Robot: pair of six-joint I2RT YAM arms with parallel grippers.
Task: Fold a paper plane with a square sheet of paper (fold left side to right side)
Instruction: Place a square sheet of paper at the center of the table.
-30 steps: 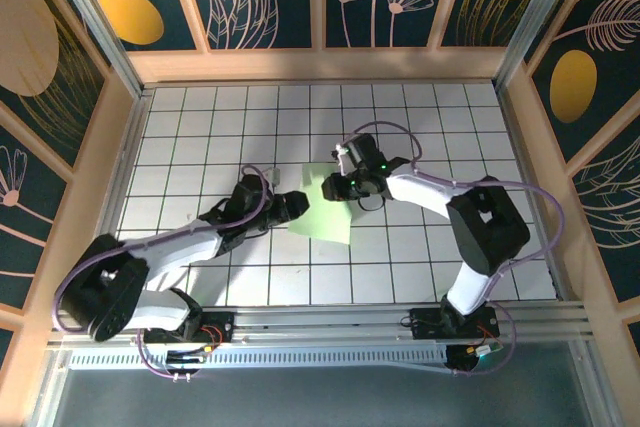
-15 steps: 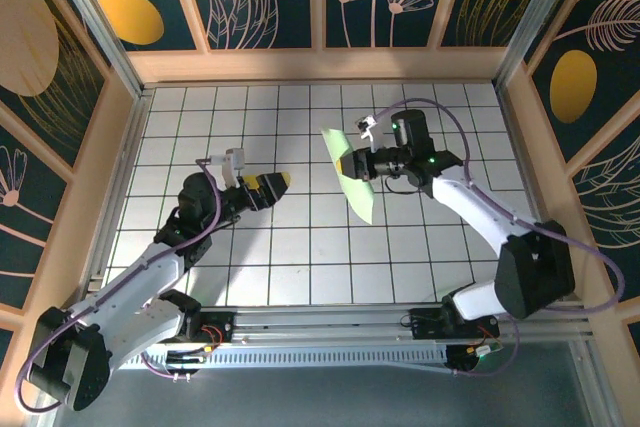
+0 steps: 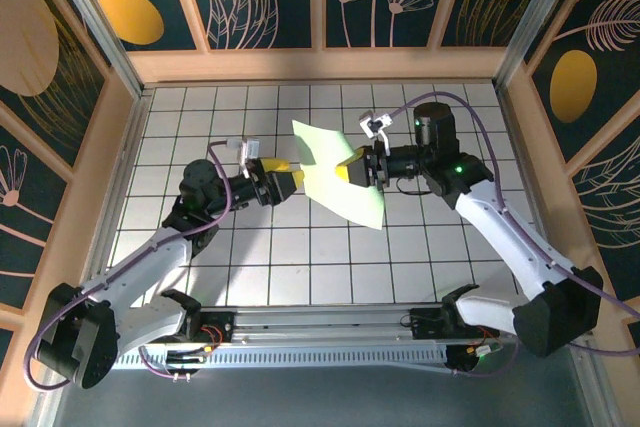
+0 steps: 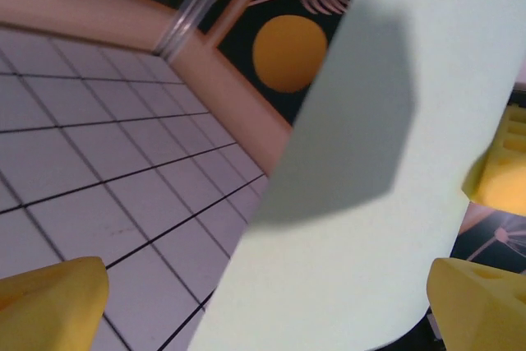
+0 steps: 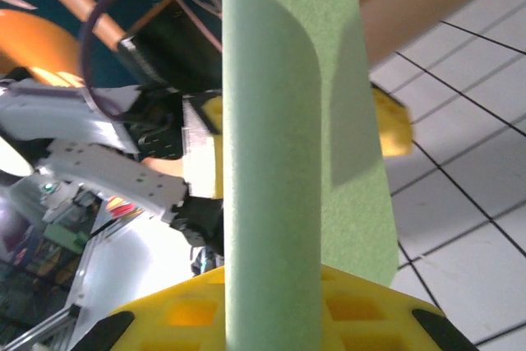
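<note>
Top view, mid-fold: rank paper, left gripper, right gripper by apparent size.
Largest: paper.
Then left gripper and right gripper: look alike, and paper hides part of the right one, so unranked.

White arms [image 3: 150, 262], purple cables [image 5: 89, 47], yellow fingertips [image 4: 49, 302]

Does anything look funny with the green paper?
Yes. The green paper isn't lying flat on the tiles: the right gripper pinches it up in the air, so it bends and curls. The open left gripper faces it.
</note>
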